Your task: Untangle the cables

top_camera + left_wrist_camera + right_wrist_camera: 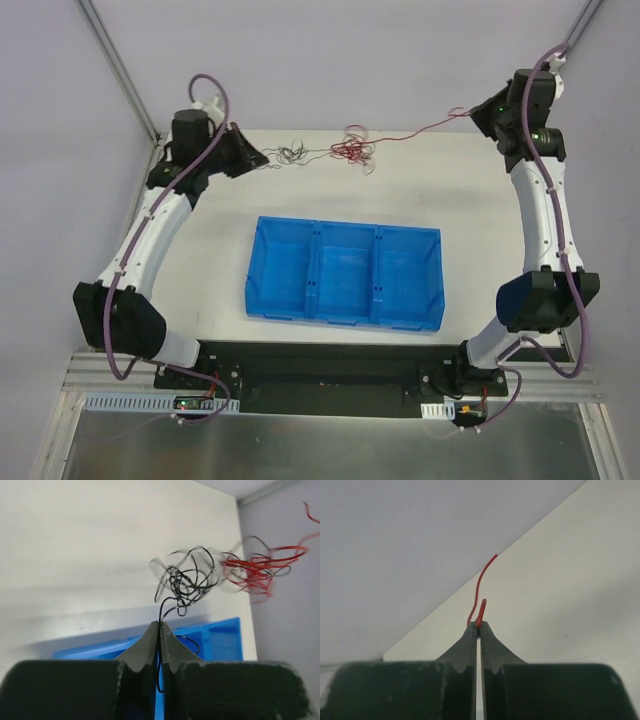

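A tangle of thin cables hangs in the air between my grippers: a black clump [293,153] on the left and a red clump [352,148] on the right. My left gripper [262,159] is shut on a black cable [161,611] whose clump [187,582] hangs just beyond the fingertips, with the red clump [255,570] further off. My right gripper [482,113] is raised at the far right and shut on a red cable [481,611]. That red cable [425,127] runs taut from the red clump up to the right gripper.
A blue three-compartment tray [345,273] stands in the middle of the table, nearer than the cables; its rim also shows in the left wrist view [215,635]. Walls close off the table at the back and both sides.
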Controlling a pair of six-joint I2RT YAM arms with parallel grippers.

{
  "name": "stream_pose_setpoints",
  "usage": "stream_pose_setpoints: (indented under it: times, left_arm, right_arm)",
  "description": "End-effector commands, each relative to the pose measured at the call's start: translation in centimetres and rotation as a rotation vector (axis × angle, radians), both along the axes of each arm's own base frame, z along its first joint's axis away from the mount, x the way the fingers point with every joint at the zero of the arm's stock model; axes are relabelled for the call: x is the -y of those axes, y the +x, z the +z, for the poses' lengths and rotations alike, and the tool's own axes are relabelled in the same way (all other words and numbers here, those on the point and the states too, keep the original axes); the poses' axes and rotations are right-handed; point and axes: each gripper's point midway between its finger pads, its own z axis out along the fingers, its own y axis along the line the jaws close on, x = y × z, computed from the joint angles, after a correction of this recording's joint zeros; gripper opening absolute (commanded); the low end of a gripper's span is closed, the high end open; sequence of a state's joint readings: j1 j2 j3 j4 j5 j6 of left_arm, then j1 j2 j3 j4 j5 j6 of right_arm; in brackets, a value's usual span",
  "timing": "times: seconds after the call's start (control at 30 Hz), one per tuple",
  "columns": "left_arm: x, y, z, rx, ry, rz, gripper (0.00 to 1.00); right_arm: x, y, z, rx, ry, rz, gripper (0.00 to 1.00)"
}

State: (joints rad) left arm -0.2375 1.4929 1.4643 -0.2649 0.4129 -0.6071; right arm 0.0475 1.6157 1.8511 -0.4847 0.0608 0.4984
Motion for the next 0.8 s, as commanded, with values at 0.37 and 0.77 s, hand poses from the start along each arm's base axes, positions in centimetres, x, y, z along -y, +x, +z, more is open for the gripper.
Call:
stream_pose_setpoints:
  times: [0.37,0.77]
  left_arm:
    - [-21.0,-3.8,-4.9,-0.108,0.448,0.535,0.0]
    - [-15.8,0.0,-2.5,-0.202,-0.101,0.413,0.0]
  right_arm:
    - [10.5,9.2,-2.6,-0.082,-0.289,-0.058,0.0]
    - [8.0,10.0,-9.1,-0.182,-0.095,0.058,0.0]
